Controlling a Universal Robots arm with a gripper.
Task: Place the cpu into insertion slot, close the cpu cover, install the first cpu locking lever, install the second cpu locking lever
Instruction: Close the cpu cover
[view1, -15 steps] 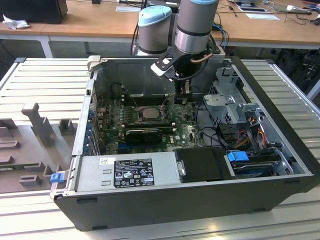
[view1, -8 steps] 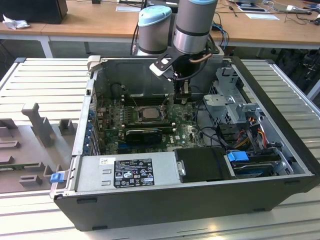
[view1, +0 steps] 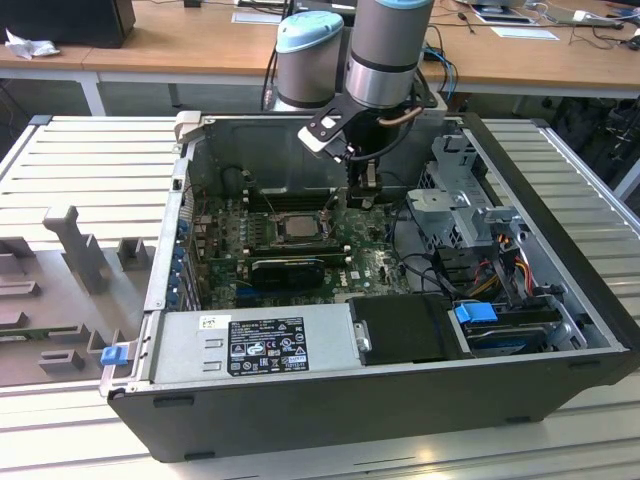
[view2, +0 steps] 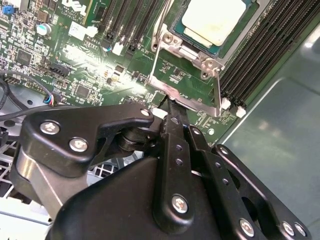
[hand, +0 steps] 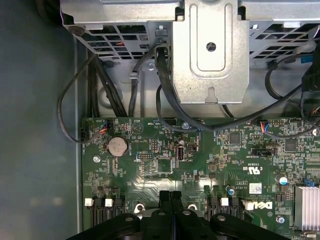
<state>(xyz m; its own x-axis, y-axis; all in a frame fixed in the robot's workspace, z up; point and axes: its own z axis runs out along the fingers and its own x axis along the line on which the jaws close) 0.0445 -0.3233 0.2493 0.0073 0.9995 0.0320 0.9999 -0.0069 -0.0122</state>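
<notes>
The cpu (view1: 298, 226) lies flat in its socket on the green motherboard (view1: 375, 265), and in the second wrist view the cpu (view2: 215, 20) shows a pale top. The cpu cover (view2: 190, 102), a thin silvery frame, stands tilted up from the socket on the gripper's side, with green board visible through its window. My gripper (view1: 365, 195) hangs just to the exterior view's right of the socket. Its black fingers are shut together, and the gripper (view2: 171, 107) has its tips at the cover's outer edge. Whether they pinch the frame I cannot tell. The gripper (hand: 171, 196) points down at the board.
Black memory slots (view2: 260, 55) flank the socket. A long black card (view1: 290, 268) lies in front of it. The metal drive cage (view1: 470, 210) with cables (hand: 165, 100) stands at the exterior view's right, and the power supply (view1: 250, 345) fills the near side. A grey fixture tray (view1: 60, 290) sits outside the case.
</notes>
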